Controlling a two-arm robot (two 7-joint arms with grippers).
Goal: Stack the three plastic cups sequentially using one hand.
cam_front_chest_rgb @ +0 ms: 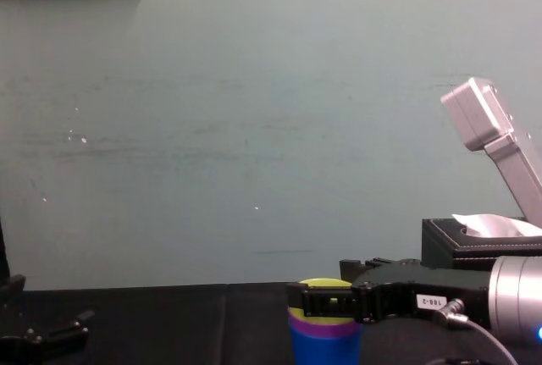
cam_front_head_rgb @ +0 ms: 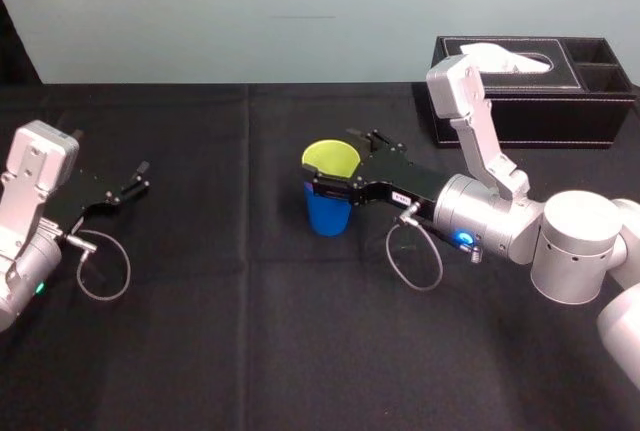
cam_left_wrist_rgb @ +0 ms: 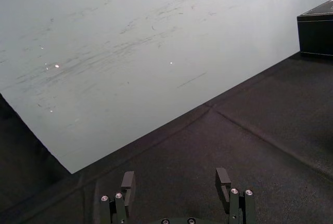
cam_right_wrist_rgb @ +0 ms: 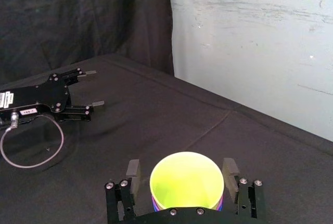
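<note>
My right gripper stands open, its jaws spread about as wide as those on my idle arm, and it straddles the one stack of cups from the side. Its two fingers sit on either side of the stack, just under the top rim. In the right wrist view a thin dark gap shows between one finger and the cup wall. The other finger lies against the wall or very nearly so, and I cannot tell which. I am clamping nothing.

Between those fingers I count three cups, one of each colour, nested upright into a single stack. The yellow-green cup is on top, its open mouth facing up. The purple cup shows as a narrow band just below it, level with the underside of my fingers. The blue cup is at the bottom, standing on the black cloth of the table directly beneath my gripper.

Beyond my right gripper and off to its right, well apart from the stack, sits one black leather tissue box. A white tissue pokes from its slot, and the box stands against the pale green wall.

Far to the left of my right gripper, my left gripper lies low over the cloth, its jaws also apart, holding nothing.
</note>
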